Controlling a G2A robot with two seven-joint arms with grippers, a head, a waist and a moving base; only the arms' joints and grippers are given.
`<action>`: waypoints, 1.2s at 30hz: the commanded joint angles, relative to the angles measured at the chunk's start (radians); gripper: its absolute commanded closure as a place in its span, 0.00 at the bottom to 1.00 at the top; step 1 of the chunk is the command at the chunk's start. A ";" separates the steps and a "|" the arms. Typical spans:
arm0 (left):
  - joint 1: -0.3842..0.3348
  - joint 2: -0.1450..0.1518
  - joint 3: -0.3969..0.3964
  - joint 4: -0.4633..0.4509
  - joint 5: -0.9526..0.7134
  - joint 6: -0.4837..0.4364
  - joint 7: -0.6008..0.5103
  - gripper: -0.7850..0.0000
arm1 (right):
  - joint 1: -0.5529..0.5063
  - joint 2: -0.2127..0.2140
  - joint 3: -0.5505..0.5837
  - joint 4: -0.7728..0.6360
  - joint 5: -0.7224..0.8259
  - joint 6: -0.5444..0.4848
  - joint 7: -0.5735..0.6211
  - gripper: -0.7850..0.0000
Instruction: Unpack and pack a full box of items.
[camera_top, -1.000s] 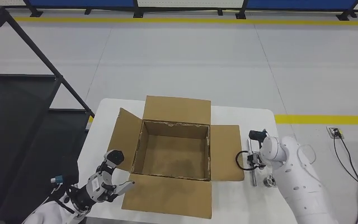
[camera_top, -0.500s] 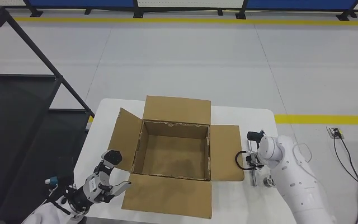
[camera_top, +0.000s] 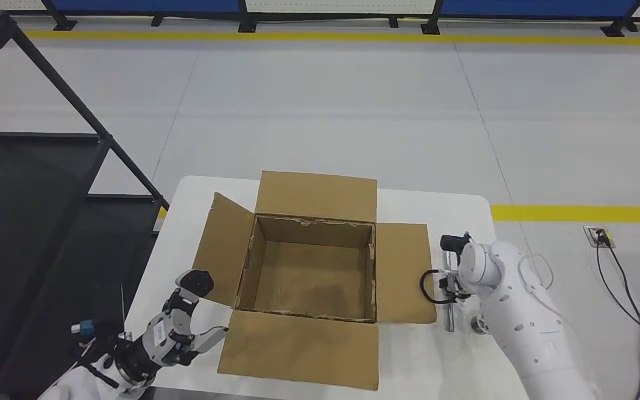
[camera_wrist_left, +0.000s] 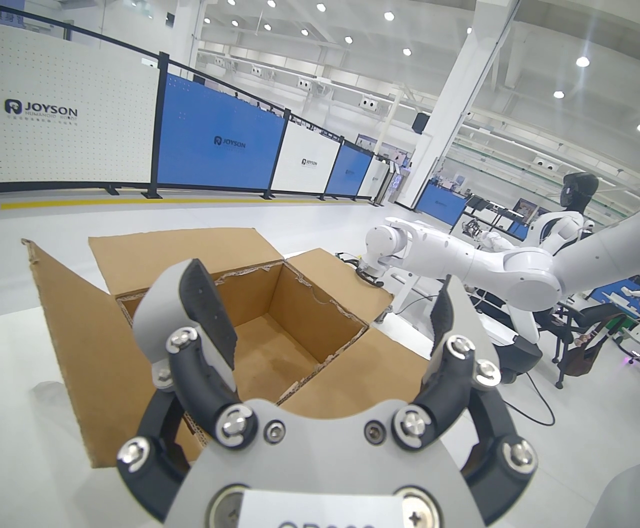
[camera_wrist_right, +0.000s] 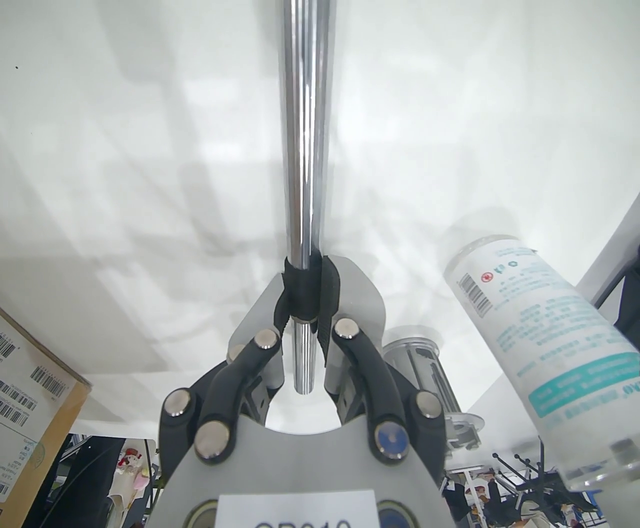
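Clamping right fingers (camera_wrist_right: 331, 287) on shiny steel rod (camera_wrist_right: 302, 150) near right edge of white tabletop (camera_top: 425, 362); holding left fingers (camera_wrist_left: 207, 305) apart at front-left corner, beside open brown cardboard box (camera_top: 300, 352).

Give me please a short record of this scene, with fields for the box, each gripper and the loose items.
Box: cardboard, flaps open, nothing inside, on white table.
Left gripper: fingers open, by the box's near flap.
Right gripper: fingers shut on metal rod, beside the box.
Other: labelled bottle near the rod.
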 joint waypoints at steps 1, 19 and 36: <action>0.001 0.000 -0.002 0.000 0.000 0.000 0.003 0.00 | 0.001 0.002 0.014 -0.007 0.010 0.005 -0.007 1.00; 0.021 -0.002 -0.012 -0.012 0.019 0.001 0.040 0.00 | -0.229 0.041 0.165 -0.943 -0.116 0.225 -0.104 1.00; 0.097 -0.024 -0.131 -0.041 0.013 0.149 0.283 0.00 | -0.027 -0.054 -0.390 -0.808 0.033 0.101 -0.256 1.00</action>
